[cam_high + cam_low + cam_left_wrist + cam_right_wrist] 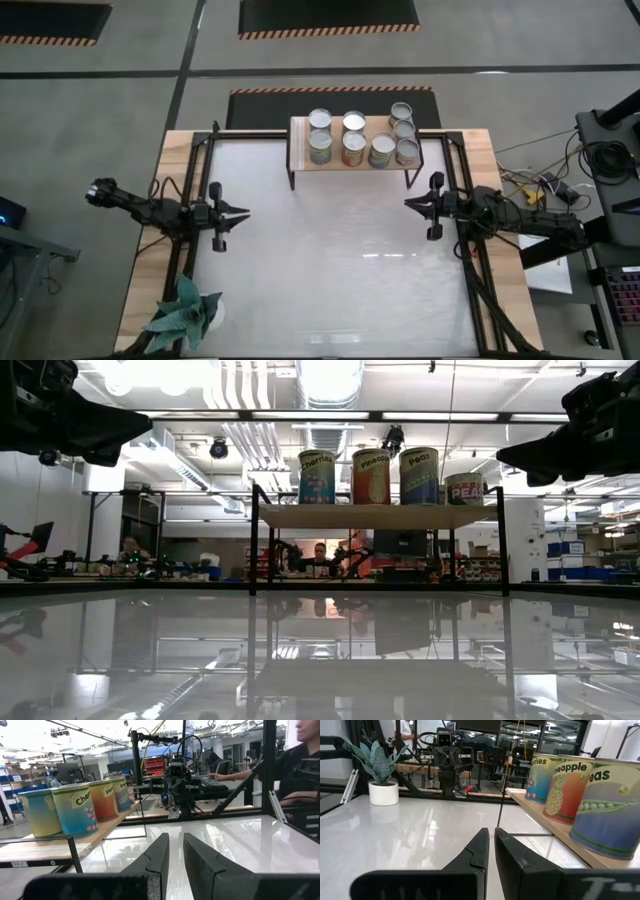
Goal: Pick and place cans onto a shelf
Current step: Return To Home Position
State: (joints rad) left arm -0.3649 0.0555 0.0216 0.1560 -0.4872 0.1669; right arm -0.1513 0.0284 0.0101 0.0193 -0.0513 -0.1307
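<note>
Several cans [353, 148] stand upright on the shelf [375, 125], a light-wood board on black legs at the table's far edge. The low view shows the cans [371, 476] in a row on the board [375, 515]. My left gripper [245, 213] hovers level over the table's left side, pointing right. Its fingers [175, 837] are nearly together with nothing between them, and the cans [75, 810] are off to one side. My right gripper [407, 203] hovers at the right side pointing left, shut and empty [491, 831], beside the cans [565, 785].
A teal spiky plant in a white pot [185, 315] stands at the table's near left corner. Black frame rails [190, 250] run along both table sides. The white tabletop [330, 260] lies bare between the two arms. People sit at desks beyond the table [318, 560].
</note>
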